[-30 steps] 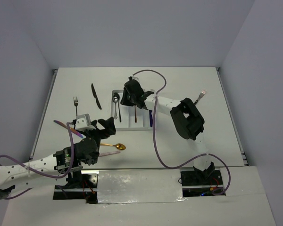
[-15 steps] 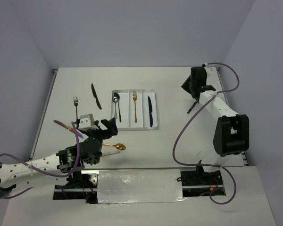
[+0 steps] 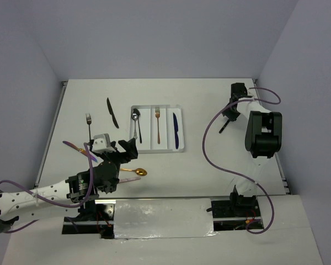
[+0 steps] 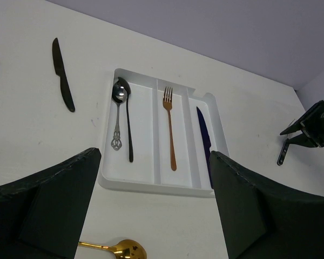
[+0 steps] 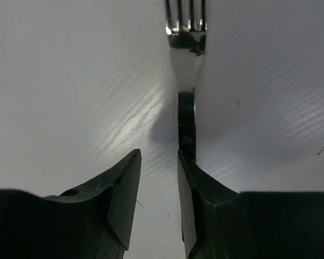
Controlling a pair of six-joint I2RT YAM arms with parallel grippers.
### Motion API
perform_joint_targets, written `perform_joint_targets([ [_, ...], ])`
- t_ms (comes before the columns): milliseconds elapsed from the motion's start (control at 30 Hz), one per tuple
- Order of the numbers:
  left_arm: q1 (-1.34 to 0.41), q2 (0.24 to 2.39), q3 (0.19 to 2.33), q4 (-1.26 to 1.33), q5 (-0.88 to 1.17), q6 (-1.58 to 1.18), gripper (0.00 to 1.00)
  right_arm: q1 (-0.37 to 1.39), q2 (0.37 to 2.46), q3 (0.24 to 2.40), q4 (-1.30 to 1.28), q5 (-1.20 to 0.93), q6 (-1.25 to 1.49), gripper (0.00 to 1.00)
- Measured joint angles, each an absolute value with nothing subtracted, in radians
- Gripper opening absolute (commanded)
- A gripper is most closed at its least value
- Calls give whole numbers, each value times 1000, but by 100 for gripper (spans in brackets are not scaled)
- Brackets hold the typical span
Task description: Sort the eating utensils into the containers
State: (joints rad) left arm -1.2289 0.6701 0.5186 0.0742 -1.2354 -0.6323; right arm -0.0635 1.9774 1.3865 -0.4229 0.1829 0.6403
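Cutlery tray (image 3: 180, 127) sits mid-worktop (image 3: 220, 160), three long compartments side by side.
- Left compartment: ornate silver spoon (image 4: 117, 121) and black spoon (image 4: 129, 132), lying lengthwise next to each other, bowls at the far end.
- Middle compartment: copper fork (image 4: 169, 132), tines at the far end.
- Right compartment: dark blue knife (image 4: 203, 132), lengthwise.

Loose on the worktop left of the tray: black knife (image 3: 112, 112), silver fork (image 3: 89, 122), purple iridescent piece (image 3: 71, 146) partly under the left arm. Gold spoon (image 3: 134, 171) lies near-side of the tray.

Left fingers (image 4: 70, 189) are wide apart, nothing between them, hovering near-side of the tray.

Right fingers (image 5: 124, 189) are at the far right, a narrow gap between them. Black-handled fork (image 5: 186, 113) lies just ahead; its handle runs under one fingertip and past it, contact unclear.
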Motion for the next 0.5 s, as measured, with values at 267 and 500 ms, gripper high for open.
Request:
perform_joint_targets([
  [267, -1229, 670, 519, 74, -1232, -632, 95, -101, 2019, 1449, -461, 163, 657, 42],
  [500, -1229, 669, 519, 74, -1225, -632, 95, -101, 2019, 1452, -503, 174, 657, 42],
])
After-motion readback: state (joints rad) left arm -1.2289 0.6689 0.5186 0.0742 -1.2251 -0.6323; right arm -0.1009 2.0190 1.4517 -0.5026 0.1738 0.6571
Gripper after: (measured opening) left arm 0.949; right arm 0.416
